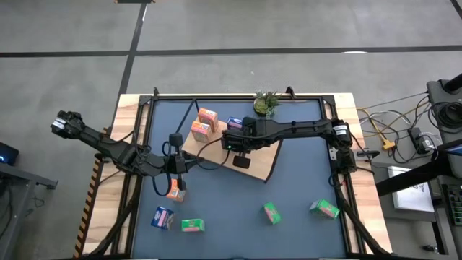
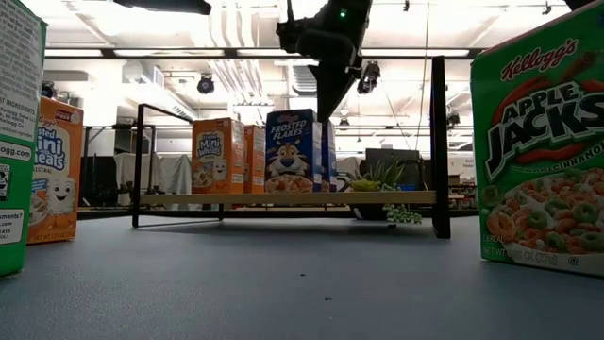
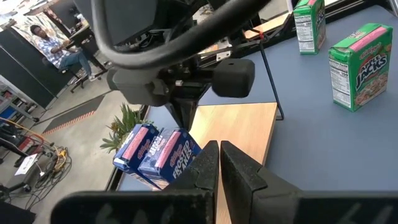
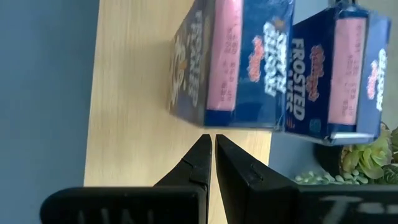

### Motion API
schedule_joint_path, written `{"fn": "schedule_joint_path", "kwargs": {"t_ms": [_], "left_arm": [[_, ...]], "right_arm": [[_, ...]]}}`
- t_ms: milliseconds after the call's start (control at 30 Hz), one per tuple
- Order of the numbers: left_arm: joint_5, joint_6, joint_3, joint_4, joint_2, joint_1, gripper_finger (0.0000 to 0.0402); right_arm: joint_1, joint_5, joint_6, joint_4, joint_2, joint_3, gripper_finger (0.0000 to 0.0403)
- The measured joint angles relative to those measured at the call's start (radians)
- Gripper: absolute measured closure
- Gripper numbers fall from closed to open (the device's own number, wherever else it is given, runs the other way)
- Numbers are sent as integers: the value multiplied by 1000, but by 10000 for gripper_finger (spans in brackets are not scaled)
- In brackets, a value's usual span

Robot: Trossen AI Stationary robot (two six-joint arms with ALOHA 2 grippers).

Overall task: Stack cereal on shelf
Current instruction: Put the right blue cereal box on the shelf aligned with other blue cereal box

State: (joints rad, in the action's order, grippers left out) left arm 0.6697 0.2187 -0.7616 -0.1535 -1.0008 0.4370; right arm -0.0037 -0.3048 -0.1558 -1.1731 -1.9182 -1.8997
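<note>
Cereal boxes are looking light, stiff and crushable, best pinched across the narrow sides. Right gripper (image 4: 213, 144) is hovering with jaws clenched on nothing, just above two blue boxes (image 4: 233, 62) standing on the shelf (image 4: 130, 112). Left gripper (image 3: 219, 163), also clenched empty, is waiting off the shelf's edge; green boxes (image 1: 271, 212) are standing farther out on the bench (image 1: 303, 180).

Bright even overhead light, glaring ceiling lamps (image 2: 94, 52) in low view, near boxes blurred
</note>
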Motion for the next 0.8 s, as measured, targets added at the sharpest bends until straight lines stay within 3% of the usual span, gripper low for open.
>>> {"fn": "schedule_joint_path", "kwargs": {"t_ms": [200, 500, 800], "left_arm": [[0, 0, 0, 0, 0, 0, 402], [0, 0, 0, 0, 0, 0, 402], [0, 0, 0, -12, 0, 0, 402]], "right_arm": [[4, -4, -8, -77, 26, -54, 390], [-23, -18, 186, 293, 39, -41, 390], [-71, -11, 220, 342, 35, 36, 390]]}}
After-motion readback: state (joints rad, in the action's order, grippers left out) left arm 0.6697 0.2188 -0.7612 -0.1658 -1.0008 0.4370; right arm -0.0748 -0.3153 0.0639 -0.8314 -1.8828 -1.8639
